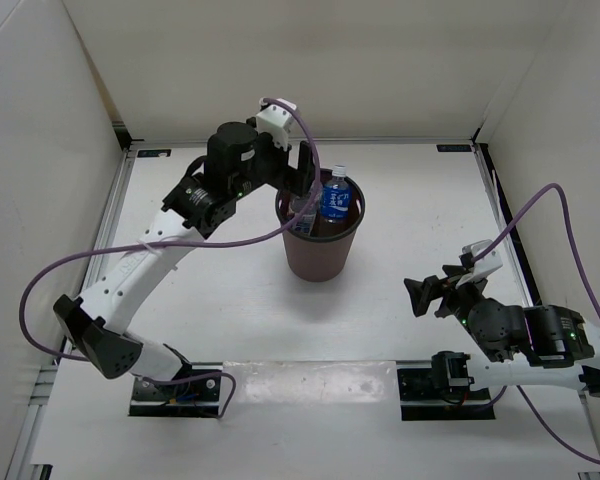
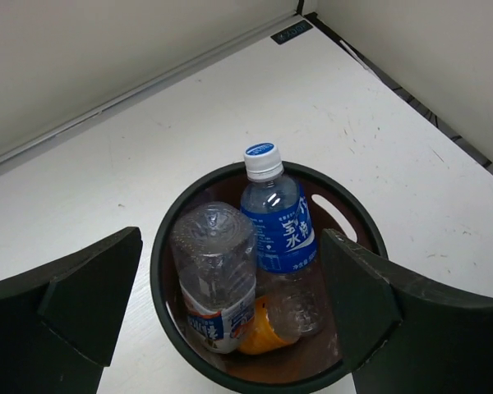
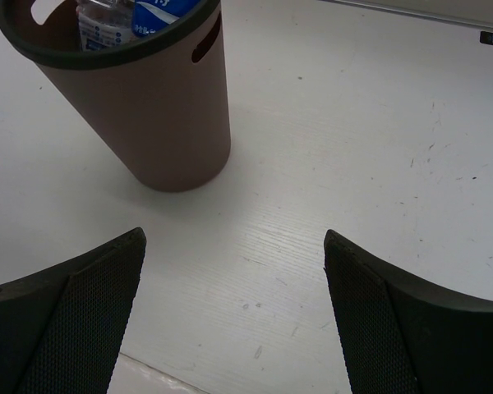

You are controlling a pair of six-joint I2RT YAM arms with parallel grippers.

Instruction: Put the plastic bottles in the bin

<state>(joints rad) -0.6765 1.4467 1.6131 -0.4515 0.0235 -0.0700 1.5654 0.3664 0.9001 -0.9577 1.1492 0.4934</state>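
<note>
**Brown bin loaded, three bottles counted inside**

All three bottles are seen inside the bin [image 1: 320, 262], which is stood upright on the table [image 1: 430, 200]. The blue bottle [image 2: 277, 222] is leaned almost upright against the far wall of the bin. Its long axis is near vertical and its cap [image 2: 261, 156] is pointed up, above the rim. The pale bottle [image 2: 214, 275] is stood on end beside it. Its ribbed base seems to be turned up and its neck down, but this cannot be told with certainty. The clear bottle [image 2: 300, 302] with the orange label is laid lower, near the floor of the bin, and its direction is not clearly shown.

The left gripper [image 2: 230, 236] is held directly above the bin, its jaws spread wide with nothing between them. The right gripper [image 3: 234, 238] is placed well apart from the bin, on its near right side, and is also opened wide and empty.

The step in hand is judged to be the end of the last release, so the task is considered done or nearly done. For the next move, only a straight lift of the left gripper away from the bin is called for. Care is needed that the raised cap is not touched and the bin is not tipped.
</note>
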